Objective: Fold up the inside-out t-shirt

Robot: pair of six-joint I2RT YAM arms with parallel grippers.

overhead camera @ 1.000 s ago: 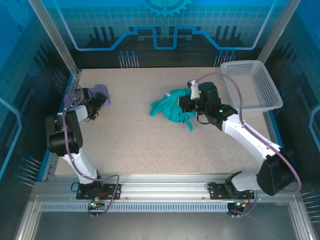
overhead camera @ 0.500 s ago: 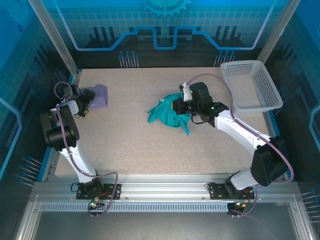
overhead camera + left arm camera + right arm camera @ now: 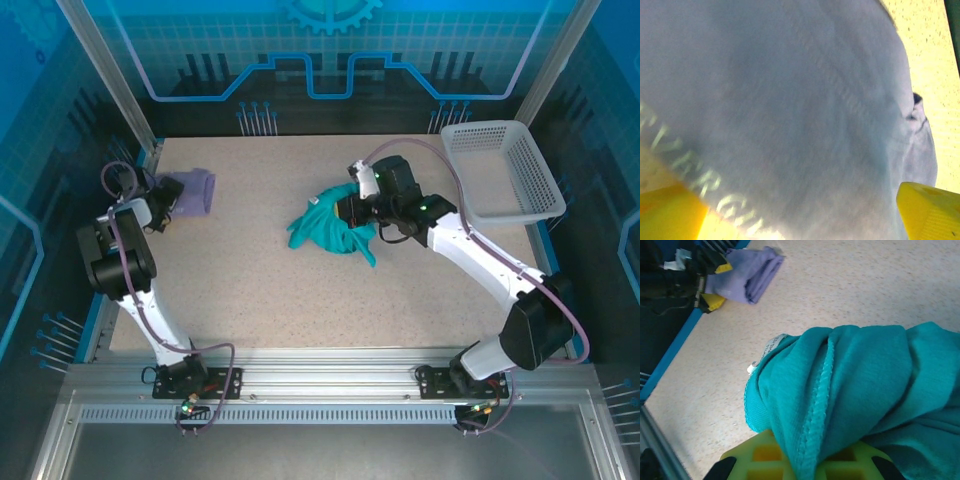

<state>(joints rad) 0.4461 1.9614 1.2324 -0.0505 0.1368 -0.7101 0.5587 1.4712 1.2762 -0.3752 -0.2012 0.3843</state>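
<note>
The inside-out t-shirt [image 3: 328,226] is a bunched teal heap in the middle of the table. My right gripper [image 3: 352,211] is shut on its right side. In the right wrist view the teal cloth [image 3: 865,390] drapes over my yellow-green fingers [image 3: 755,455], a raised seam runs down into the right gripper [image 3: 810,462], and a small pale label [image 3: 771,346] sticks out at the shirt's left. My left gripper [image 3: 160,203] is at the table's far left edge and stands open.
A folded lavender garment [image 3: 193,190] lies by the left gripper; up close it [image 3: 790,100] spans the space between the wide-apart yellow fingertips [image 3: 930,210]. A white mesh basket [image 3: 505,170] stands at the back right. The table's left edge is blue-rimmed.
The right gripper has dragged the teal shirt leftward across the table. The left gripper has drawn back to the left.
</note>
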